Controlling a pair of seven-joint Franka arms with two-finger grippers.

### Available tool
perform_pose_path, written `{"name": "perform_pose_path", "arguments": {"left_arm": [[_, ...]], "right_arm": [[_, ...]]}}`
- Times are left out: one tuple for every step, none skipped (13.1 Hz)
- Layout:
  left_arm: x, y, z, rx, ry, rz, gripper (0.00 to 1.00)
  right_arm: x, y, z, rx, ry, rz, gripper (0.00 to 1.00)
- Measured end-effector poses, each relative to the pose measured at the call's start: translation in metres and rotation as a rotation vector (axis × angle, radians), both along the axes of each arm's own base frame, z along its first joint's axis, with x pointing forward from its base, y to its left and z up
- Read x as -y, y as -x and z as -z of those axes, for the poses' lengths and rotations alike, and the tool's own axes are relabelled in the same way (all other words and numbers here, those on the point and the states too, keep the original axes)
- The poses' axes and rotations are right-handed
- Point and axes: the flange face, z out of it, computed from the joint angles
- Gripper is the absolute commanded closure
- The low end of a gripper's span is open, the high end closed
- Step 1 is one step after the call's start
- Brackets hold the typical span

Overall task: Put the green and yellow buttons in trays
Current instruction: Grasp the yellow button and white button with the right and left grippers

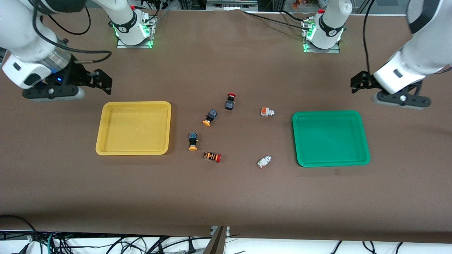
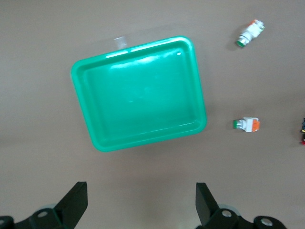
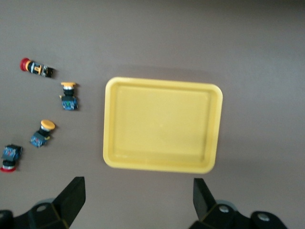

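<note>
Two black-blue buttons with orange-yellow caps (image 1: 209,117) (image 1: 192,141) lie beside the yellow tray (image 1: 133,104). They also show in the right wrist view (image 3: 69,95) (image 3: 43,132), with the yellow tray (image 3: 162,86). Two whitish-grey buttons (image 1: 267,112) (image 1: 264,161) lie beside the green tray (image 1: 331,113). They also show in the left wrist view (image 2: 247,125) (image 2: 250,33), with the green tray (image 2: 138,143). My right gripper (image 1: 106,83) (image 3: 139,198) is open and empty in the air by the yellow tray. My left gripper (image 1: 355,84) (image 2: 140,200) is open and empty in the air by the green tray.
A black switch with a red cap (image 1: 230,101) lies mid-table, farther from the front camera than the yellow-capped buttons. An orange-striped switch with a red cap (image 1: 212,156) lies nearer to it. Both trays are empty.
</note>
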Motion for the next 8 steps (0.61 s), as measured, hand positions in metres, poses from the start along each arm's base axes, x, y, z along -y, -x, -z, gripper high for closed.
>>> {"name": "perform_pose_path", "arguments": {"left_arm": [[0.015, -0.008, 0.011, -0.013, 0.002, 0.024, 0.0], [0.026, -0.017, 0.025, -0.031, 0.004, 0.041, 0.0], [0.034, -0.027, 0.041, -0.044, 0.009, 0.051, 0.0], [0.044, -0.04, 0.056, -0.042, 0.023, 0.062, 0.0], [0.056, -0.053, 0.072, -0.024, 0.043, 0.08, 0.0], [0.07, -0.067, 0.09, 0.006, 0.071, 0.109, 0.0], [0.087, -0.079, 0.111, 0.044, 0.113, 0.145, 0.0], [0.105, -0.09, 0.135, 0.082, 0.155, 0.184, 0.0]], "right_arm": [[-0.009, -0.008, 0.018, -0.01, 0.003, -0.012, 0.0], [-0.019, -0.015, 0.037, -0.027, 0.009, -0.024, 0.0], [-0.028, -0.019, 0.054, -0.049, 0.016, -0.036, 0.0], [-0.035, -0.022, 0.072, -0.076, 0.024, -0.046, 0.0], [-0.042, -0.025, 0.091, -0.104, 0.033, -0.055, 0.0], [-0.048, -0.028, 0.109, -0.13, 0.041, -0.064, 0.0], [-0.057, -0.03, 0.125, -0.142, 0.04, -0.077, 0.0], [-0.073, -0.032, 0.139, -0.138, 0.026, -0.085, 0.0]]}}
